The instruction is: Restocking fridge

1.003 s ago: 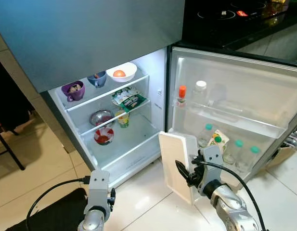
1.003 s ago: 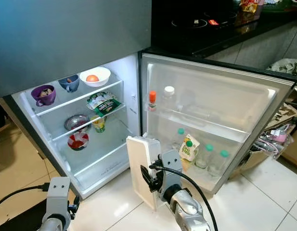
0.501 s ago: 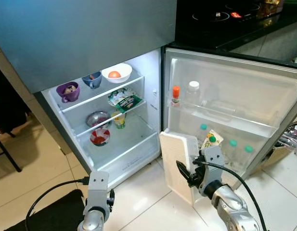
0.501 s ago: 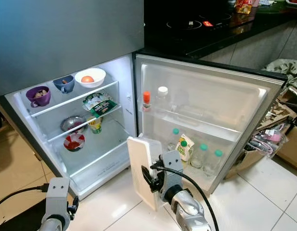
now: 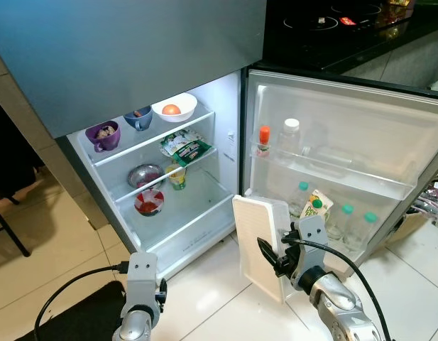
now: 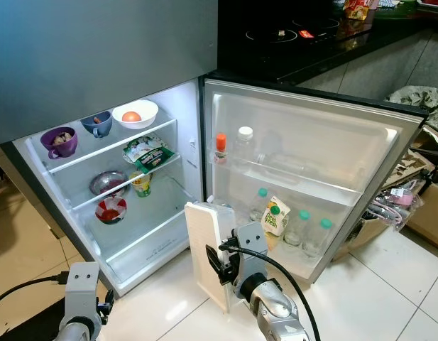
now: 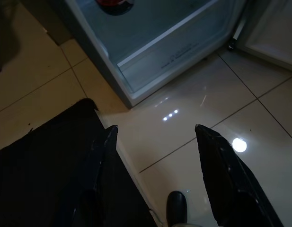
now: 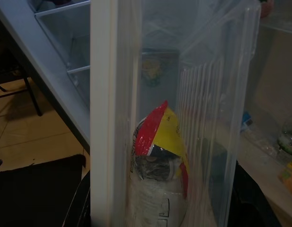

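before the open fridge, right gripper jaws clamping a clear drawer, a red-yellow packet inside; left gripper jaws spread

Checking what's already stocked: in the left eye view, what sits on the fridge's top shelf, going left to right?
Purple cup → blue cup → white bowl holding an orange fruit.

White drawer, purple cup, red-and-yellow packet, black mat, green-capped bottles
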`<state>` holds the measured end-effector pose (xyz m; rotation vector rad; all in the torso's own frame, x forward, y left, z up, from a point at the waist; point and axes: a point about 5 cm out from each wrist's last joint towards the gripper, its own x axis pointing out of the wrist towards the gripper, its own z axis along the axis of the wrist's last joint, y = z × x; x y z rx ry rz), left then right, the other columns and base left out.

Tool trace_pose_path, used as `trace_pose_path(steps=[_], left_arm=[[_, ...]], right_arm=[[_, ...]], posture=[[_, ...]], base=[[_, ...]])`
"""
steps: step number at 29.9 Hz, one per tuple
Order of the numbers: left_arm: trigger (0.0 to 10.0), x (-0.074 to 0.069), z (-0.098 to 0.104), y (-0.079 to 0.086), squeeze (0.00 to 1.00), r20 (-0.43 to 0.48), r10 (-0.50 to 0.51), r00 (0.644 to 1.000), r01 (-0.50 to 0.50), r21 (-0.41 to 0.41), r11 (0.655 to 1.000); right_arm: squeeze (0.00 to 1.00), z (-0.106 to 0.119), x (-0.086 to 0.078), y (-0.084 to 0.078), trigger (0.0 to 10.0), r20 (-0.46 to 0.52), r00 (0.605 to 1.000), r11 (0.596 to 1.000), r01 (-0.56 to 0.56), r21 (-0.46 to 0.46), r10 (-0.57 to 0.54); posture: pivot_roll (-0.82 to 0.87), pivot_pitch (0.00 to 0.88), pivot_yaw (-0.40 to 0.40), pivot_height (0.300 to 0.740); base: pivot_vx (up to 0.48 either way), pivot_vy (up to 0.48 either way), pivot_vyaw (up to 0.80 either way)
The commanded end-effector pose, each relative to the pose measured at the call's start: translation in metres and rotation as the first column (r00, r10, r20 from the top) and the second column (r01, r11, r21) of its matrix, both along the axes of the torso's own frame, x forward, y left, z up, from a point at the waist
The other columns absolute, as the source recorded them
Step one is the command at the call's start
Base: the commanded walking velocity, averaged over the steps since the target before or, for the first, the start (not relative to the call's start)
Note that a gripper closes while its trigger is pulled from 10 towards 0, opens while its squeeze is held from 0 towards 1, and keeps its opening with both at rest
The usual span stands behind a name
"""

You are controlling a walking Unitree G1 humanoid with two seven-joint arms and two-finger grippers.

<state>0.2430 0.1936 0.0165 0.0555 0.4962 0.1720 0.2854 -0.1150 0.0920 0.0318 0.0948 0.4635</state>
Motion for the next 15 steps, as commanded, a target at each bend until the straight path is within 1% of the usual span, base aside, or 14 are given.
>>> trace_pose_path(steps=[1, 5, 6, 8, 9, 10, 13, 15], left_arm=[[10.0, -0.0052, -0.0060, 0.0003, 0.00, -0.021, 0.020, 1.000, -0.021, -0.019, 1.000], [10.0, -0.0054, -0.0068, 0.0010, 0.00, -0.025, 0.032, 0.999, -0.033, -0.032, 0.999], [10.0, -0.0045, -0.0053, 0.0010, 0.00, -0.009, 0.054, 0.998, -0.055, -0.080, 0.995], [10.0, -0.0042, -0.0049, 0.0010, 0.00, -0.005, 0.060, 0.998, -0.060, -0.093, 0.994], [10.0, -0.0033, -0.0036, -0.0003, 0.00, 0.005, 0.062, 0.998, -0.061, -0.120, 0.991], [10.0, -0.0031, -0.0033, -0.0009, 0.00, 0.007, 0.057, 0.998, -0.055, -0.119, 0.991], [10.0, -0.0035, -0.0032, -0.0018, 0.00, 0.027, 0.040, 0.999, -0.039, -0.045, 0.998], [10.0, -0.0041, -0.0047, -0.0023, 0.00, 0.017, 0.025, 1.000, -0.024, -0.048, 0.999]], right_arm=[[0.00, 0.0019, -0.0006, 0.0013, 10.0, 0.016, 1.000, 1.000, -0.005, -0.001, 0.005], [0.00, 0.0017, -0.0006, 0.0014, 10.0, 0.016, 1.000, 1.000, -0.006, -0.001, 0.006], [0.00, 0.0017, -0.0007, 0.0016, 10.0, 0.016, 1.000, 1.000, -0.006, -0.002, 0.007], [0.00, 0.0017, -0.0007, 0.0017, 10.0, 0.016, 1.000, 1.000, -0.007, -0.002, 0.007], [0.00, 0.0014, -0.0009, 0.0015, 10.0, 0.015, 1.000, 1.000, -0.006, -0.003, 0.006], [0.00, 0.0013, -0.0010, 0.0014, 10.0, 0.015, 1.000, 1.000, -0.006, -0.003, 0.006], [0.00, 0.0010, -0.0010, 0.0012, 10.0, 0.013, 1.000, 1.000, -0.006, -0.004, 0.006], [0.00, 0.0007, -0.0011, 0.0012, 10.0, 0.013, 1.000, 1.000, -0.007, -0.005, 0.007]], posture=[[-0.07, 0.128, 0.057, 0.736], [-0.07, 0.127, 0.057, 0.736], [-0.07, 0.127, 0.057, 0.736], [-0.07, 0.127, 0.057, 0.736], [-0.07, 0.126, 0.056, 0.736], [-0.07, 0.126, 0.056, 0.736], [-0.07, 0.126, 0.056, 0.736], [-0.07, 0.125, 0.055, 0.736]], base=[[0.000, 0.000, 0.00], [0.000, 0.000, 0.00], [0.000, 0.000, 0.00], [0.000, 0.000, 0.00], [0.000, 0.000, 0.00], [0.000, 0.000, 0.00], [0.000, 0.000, 0.00], [0.000, 0.000, 0.00]])
